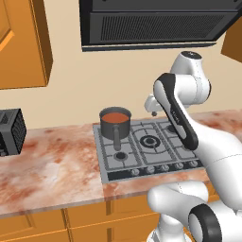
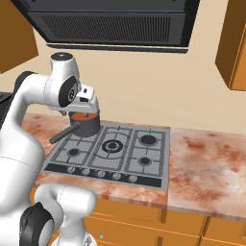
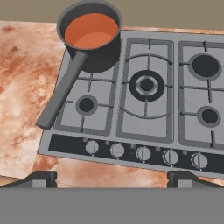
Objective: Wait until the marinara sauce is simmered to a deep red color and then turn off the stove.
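Note:
The marinara sauce (image 3: 91, 31) is a flat orange-red disc inside a small dark grey saucepan (image 1: 115, 126) on the stove's (image 3: 148, 111) back left burner. The pan's handle (image 3: 61, 94) points toward the front edge, over the front left burner. A row of several round knobs (image 3: 143, 153) runs along the stove's front strip. My gripper (image 3: 112, 179) hangs high above the cooktop, well above the knobs and touching nothing. Its fingertips (image 3: 39, 178) stand wide apart, open and empty. In the left base view the hand (image 1: 152, 105) hovers just right of the pan, and in the right base view it partly covers the pan (image 2: 85, 124).
A black range hood (image 1: 151, 23) hangs above the stove. A black boxy appliance (image 1: 12, 132) stands on the marbled counter (image 1: 56, 160) at the far left. Orange wall cabinets (image 2: 233, 43) flank the hood. Bare counter (image 2: 206, 163) lies right of the stove.

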Controlling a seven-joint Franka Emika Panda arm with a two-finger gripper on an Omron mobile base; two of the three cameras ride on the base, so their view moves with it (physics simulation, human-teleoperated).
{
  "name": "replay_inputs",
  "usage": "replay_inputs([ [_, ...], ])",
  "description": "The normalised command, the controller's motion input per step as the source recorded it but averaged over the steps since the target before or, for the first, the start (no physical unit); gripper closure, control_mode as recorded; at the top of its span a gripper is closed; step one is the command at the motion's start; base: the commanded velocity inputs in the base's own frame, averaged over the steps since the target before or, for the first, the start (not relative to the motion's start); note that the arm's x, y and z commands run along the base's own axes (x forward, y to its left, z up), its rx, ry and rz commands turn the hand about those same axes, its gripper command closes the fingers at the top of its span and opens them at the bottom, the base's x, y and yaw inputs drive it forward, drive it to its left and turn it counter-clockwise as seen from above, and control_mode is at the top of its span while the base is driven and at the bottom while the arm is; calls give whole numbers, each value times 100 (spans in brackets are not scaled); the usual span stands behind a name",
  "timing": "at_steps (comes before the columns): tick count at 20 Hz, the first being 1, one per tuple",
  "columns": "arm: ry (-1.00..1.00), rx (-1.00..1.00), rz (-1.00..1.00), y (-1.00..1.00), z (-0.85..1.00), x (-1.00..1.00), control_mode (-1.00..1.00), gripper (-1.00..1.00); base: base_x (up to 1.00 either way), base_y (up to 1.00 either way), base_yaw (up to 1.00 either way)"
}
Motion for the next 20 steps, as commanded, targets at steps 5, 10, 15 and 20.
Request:
replay_inputs([
  [5, 0, 0, 0, 0, 0, 0, -100, -100, 0, 0, 0],
  [10, 0, 0, 0, 0, 0, 0, -100, -100, 0, 0, 0],
  [15, 0, 0, 0, 0, 0, 0, -100, -100, 0, 0, 0],
  [20, 0, 0, 0, 0, 0, 0, -100, -100, 0, 0, 0],
])
